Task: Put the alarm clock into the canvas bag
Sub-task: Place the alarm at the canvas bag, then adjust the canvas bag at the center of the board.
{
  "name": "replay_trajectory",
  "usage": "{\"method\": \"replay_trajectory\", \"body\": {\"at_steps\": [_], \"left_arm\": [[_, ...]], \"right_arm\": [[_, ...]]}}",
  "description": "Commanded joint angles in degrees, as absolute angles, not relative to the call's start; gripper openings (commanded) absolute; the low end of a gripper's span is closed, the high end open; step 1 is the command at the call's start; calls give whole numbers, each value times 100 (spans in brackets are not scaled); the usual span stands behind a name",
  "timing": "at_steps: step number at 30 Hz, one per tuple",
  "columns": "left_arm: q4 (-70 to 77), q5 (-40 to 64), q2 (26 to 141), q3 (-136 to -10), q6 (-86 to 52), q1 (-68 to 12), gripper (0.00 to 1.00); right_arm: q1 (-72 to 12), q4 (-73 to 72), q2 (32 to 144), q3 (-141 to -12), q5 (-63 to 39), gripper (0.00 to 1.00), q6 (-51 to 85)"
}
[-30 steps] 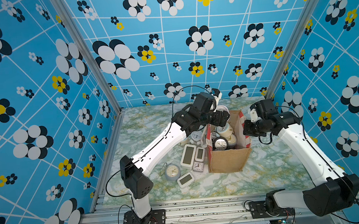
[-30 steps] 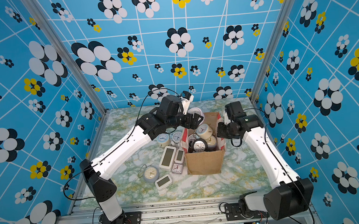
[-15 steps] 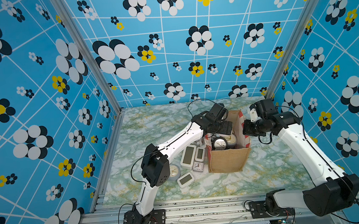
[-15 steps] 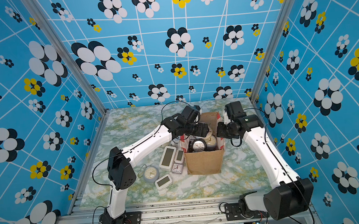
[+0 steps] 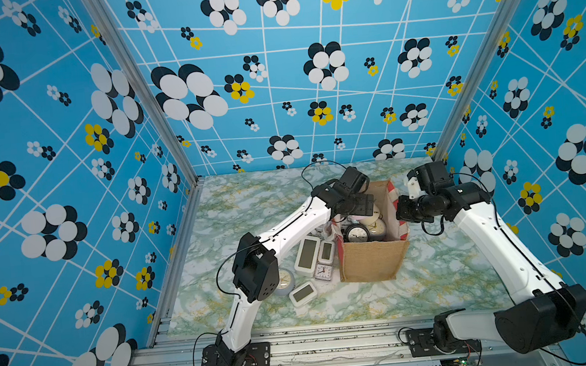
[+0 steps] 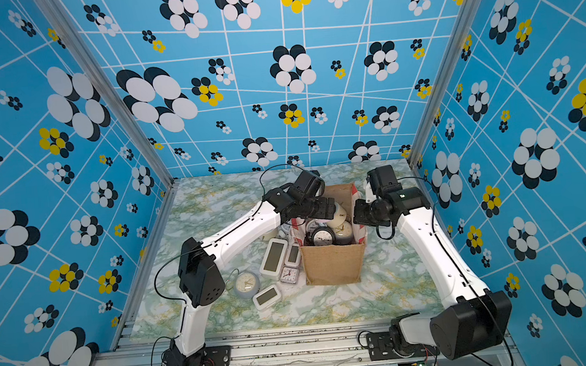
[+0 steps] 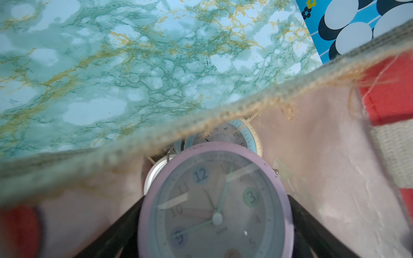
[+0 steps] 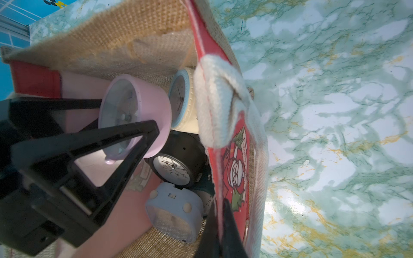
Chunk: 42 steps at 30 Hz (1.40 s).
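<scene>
**Down into the bag**

Finds the pink clock (image 7: 214, 201) lower than a second ago: then above the far rim of the bag (image 5: 373, 263), now inside its mouth, with the left elbow swung in toward the bag. Shows it tilted over the other clocks in there, just above a black clock (image 8: 176, 165) and beside a cream clock (image 8: 183, 98) with a blue bezel. Sets the fingers of the left gripper (image 8: 128, 115) wide apart, one at each side of the pink rim; cannot tell whether pinching or just clear. Shows the bag upright on the table (image 5: 249, 202). Has the right gripper (image 8: 220, 207) at the top edge of the red side panel, jaws pressed together on the cloth, unmoved since the earlier frame. Leaves outside, just left of the bag, a big digital clock (image 5: 307, 257) and a small digital clock (image 5: 326, 251) side by side, a small square clock (image 5: 323, 271) just beside them, a third digital clock (image 5: 303, 293) nearer the bases, and a round clock (image 6: 246, 284) by the left elbow.
</scene>
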State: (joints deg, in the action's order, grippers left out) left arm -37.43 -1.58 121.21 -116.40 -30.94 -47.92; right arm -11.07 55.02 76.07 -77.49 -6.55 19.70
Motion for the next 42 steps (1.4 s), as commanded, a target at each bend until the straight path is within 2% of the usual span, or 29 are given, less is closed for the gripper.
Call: {"method": "replay_trajectory", "body": {"at_steps": [1, 8, 22, 31, 37, 42], "left_arm": [[-3609, -413, 11949, -11831, -3052, -4733, 98], [-3549, -584, 11430, -11813, -2835, -4835, 100], [-4373, -1285, 10626, -11359, -2510, -4774, 88], [-4485, -263, 10346, -10550, -3123, -4406, 61], [-4050, 195, 10227, -10214, -3263, -4405, 22], [-3674, 640, 10177, -10248, -3314, -4407, 6]], "right_arm": [[-1125, 5458, 7480, -7664, -642, 0, 1881], [-1126, 5458, 7455, -7615, -628, 0, 1881], [-1125, 5484, 7405, -7594, -538, 0, 1886], [-1125, 5500, 7392, -7594, -536, 0, 1900], [-1126, 5484, 7409, -7594, -584, 0, 1934], [-1125, 5437, 7417, -7576, -685, 0, 2009]]}}
